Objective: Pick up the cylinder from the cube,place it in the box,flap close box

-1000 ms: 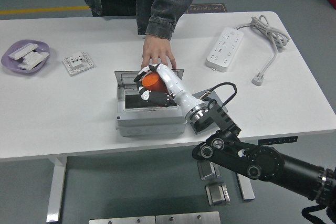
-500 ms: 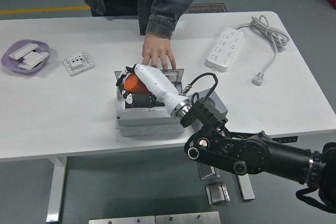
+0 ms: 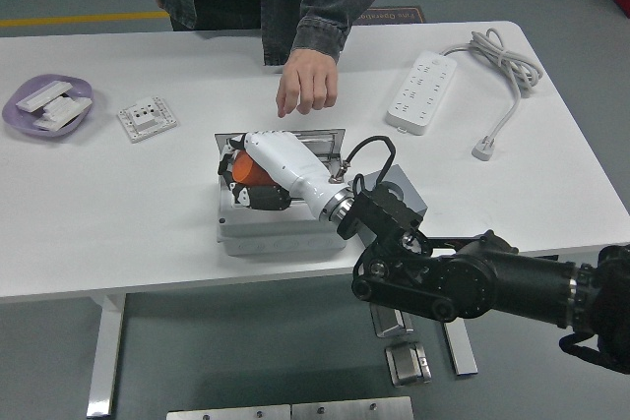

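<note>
Now, hand: your right hand (image 3: 258,172) grips the orange cylinder (image 3: 248,173), frame centre, over the open grey box (image 3: 281,233).
Handling: likely light, rigid, smooth; you hold its curved sides.

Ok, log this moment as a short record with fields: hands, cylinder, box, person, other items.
right robot hand: over the box's open top, fingers curled around the orange cylinder
left robot hand: not in view
box: grey, near the table's front edge, flap open at its far side
person's hand: above the table beyond the box, touching nothing
purple dish: far left, holding white parts
white socket plate: beside the dish
power strip: right side, cable coiled
table: white
</note>
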